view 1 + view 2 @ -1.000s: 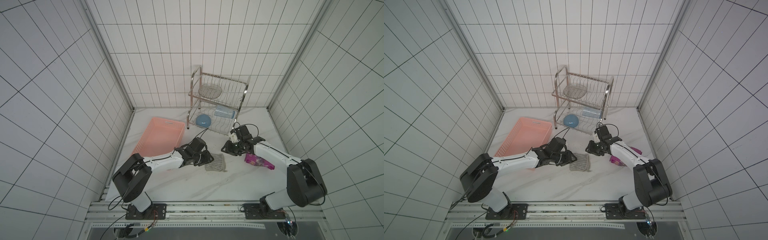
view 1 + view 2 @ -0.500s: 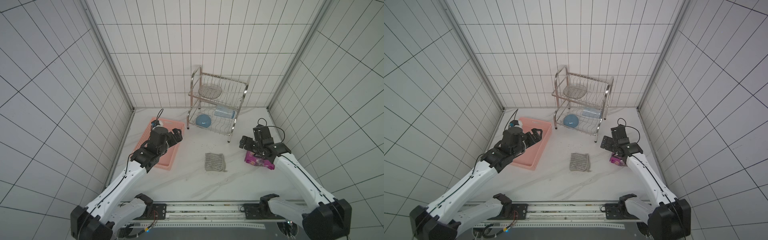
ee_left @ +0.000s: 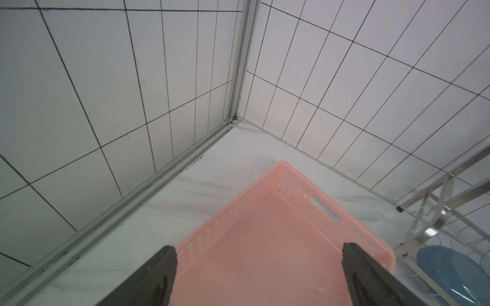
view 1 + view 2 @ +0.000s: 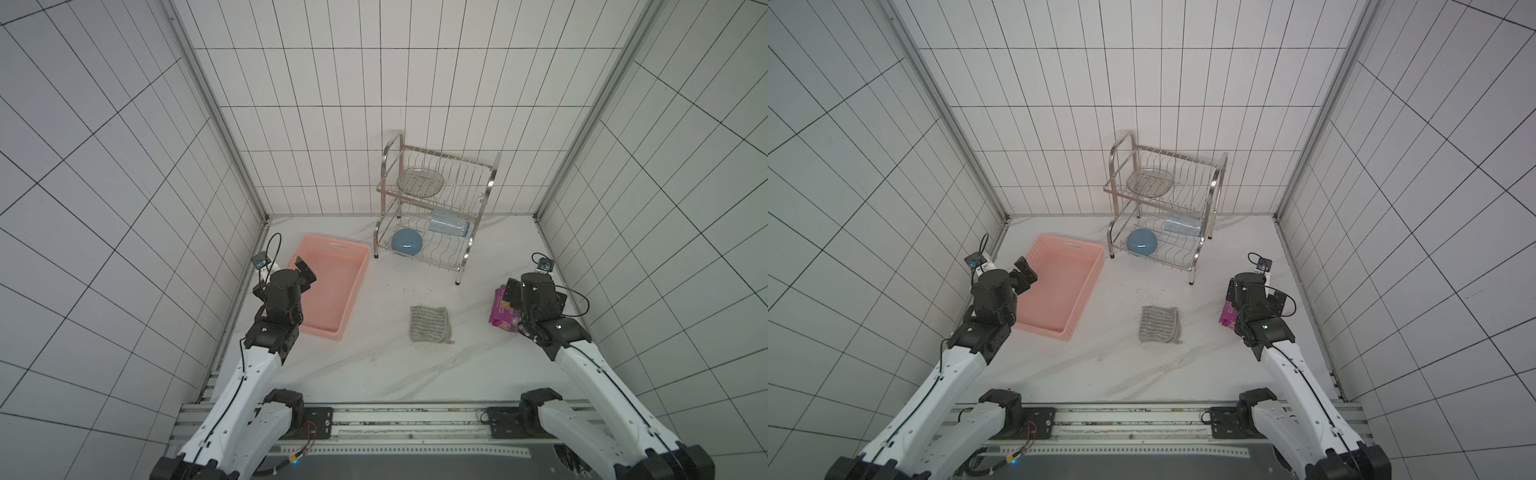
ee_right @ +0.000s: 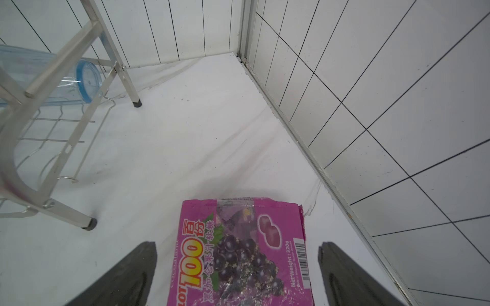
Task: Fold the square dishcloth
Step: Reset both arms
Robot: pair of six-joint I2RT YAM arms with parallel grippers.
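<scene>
Grey and soft, the square dishcloth (image 4: 430, 323) is thought light and floppy, best pinched at a corner; the left pincer (image 3: 258, 246) and right pincer (image 5: 237, 243) are spread wide, empty.

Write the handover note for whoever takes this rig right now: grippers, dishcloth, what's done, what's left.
Left gripper: open, empty, over the pink basket.
Right gripper: open, empty, over the purple snack packet.
Square dishcloth: flat on the table between the arms, touched by neither.
Done: it appears folded; a lower layer's edge shows along one side.
Left: likely nothing but checking that the edges line up.
</scene>
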